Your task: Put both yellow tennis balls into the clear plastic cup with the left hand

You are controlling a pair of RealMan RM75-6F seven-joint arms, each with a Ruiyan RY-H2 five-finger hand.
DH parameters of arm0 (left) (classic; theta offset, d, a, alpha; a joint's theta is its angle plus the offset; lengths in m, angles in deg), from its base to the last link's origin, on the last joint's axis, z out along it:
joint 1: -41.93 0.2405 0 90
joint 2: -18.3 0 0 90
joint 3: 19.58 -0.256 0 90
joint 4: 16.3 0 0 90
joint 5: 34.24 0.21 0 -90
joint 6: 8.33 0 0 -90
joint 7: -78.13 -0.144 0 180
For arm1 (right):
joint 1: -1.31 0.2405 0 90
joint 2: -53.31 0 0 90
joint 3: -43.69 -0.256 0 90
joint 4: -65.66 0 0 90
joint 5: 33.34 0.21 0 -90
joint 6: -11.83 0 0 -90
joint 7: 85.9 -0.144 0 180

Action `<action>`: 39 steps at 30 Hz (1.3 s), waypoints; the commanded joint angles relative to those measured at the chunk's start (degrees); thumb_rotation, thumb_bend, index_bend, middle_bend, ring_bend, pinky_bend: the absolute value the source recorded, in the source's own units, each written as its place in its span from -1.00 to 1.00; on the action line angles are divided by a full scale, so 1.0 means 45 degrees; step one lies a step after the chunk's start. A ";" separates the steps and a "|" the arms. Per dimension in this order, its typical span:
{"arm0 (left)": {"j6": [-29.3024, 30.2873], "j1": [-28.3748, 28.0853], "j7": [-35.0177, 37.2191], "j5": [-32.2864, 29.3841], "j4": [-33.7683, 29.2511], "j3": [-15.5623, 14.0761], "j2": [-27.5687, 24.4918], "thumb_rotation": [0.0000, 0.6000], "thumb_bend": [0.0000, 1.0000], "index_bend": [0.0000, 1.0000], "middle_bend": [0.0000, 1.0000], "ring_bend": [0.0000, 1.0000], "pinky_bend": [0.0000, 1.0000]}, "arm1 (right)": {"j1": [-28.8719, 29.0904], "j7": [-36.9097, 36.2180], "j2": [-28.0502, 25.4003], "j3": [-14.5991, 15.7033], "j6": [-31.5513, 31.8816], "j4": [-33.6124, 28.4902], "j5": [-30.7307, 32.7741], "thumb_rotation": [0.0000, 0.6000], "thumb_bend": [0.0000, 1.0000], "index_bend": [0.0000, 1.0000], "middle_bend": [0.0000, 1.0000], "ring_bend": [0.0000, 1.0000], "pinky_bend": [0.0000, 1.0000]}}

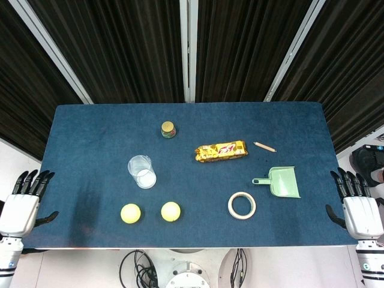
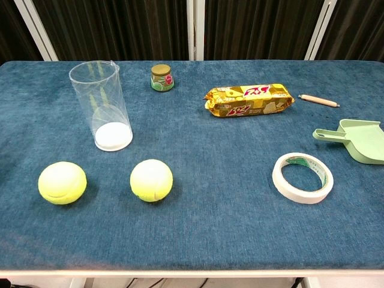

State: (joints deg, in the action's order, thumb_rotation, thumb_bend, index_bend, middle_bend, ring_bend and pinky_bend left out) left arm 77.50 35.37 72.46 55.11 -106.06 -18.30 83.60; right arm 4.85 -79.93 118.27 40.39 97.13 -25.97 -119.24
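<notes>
Two yellow tennis balls lie side by side near the table's front edge: one ball (image 1: 131,213) (image 2: 62,182) on the left, the other ball (image 1: 171,211) (image 2: 151,179) just right of it. The clear plastic cup (image 1: 142,171) (image 2: 102,106) stands upright and empty just behind them. My left hand (image 1: 23,203) hangs off the table's left edge, fingers apart, holding nothing. My right hand (image 1: 357,203) hangs off the right edge, likewise empty with fingers spread. Neither hand shows in the chest view.
On the blue table (image 1: 90,138) sit a small gold-lidded jar (image 1: 168,129) (image 2: 162,78), a yellow snack packet (image 1: 221,151) (image 2: 249,99), a pencil (image 1: 264,146) (image 2: 320,100), a green dustpan (image 1: 280,182) (image 2: 355,140) and a tape roll (image 1: 242,205) (image 2: 302,177).
</notes>
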 commanded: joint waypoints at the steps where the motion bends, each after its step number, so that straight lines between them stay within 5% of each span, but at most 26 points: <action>1: 0.0001 -0.0001 0.0009 0.0002 -0.0005 0.0000 -0.0008 1.00 -0.82 -0.80 -0.82 -0.97 -0.89 | -0.0003 0.0009 -0.0001 0.0003 0.0004 -0.0009 -0.0005 1.00 -0.46 -1.00 -1.00 -1.00 -1.00; 16: -0.0132 -0.0179 0.0104 0.0506 -0.0498 -0.0163 -0.0210 1.00 -0.82 -0.80 -0.82 -0.97 -0.89 | 0.0011 -0.0045 -0.0042 -0.0072 0.0071 -0.0075 -0.0011 1.00 -0.46 -1.00 -1.00 -1.00 -1.00; 31: -0.2353 -0.1867 0.0224 0.2812 -0.1696 -0.1079 0.0117 1.00 -0.82 -0.83 -0.83 -0.97 -0.84 | 0.0037 -0.0197 -0.0073 -0.0131 0.0089 -0.0089 0.0008 1.00 -0.46 -1.00 -1.00 -1.00 -1.00; 39: -0.4048 -0.3056 0.0062 0.3439 -0.1677 -0.1287 0.1341 1.00 -0.82 -0.83 -0.83 -0.97 -0.76 | 0.0035 -0.0330 -0.0120 -0.0118 0.0085 -0.0176 -0.0018 1.00 -0.46 -1.00 -1.00 -1.00 -1.00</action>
State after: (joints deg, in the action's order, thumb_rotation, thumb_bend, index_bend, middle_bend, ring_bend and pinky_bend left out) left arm 60.67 22.78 72.75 70.37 -114.00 -23.93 88.26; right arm 5.01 -81.38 117.75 39.84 97.50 -26.73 -119.29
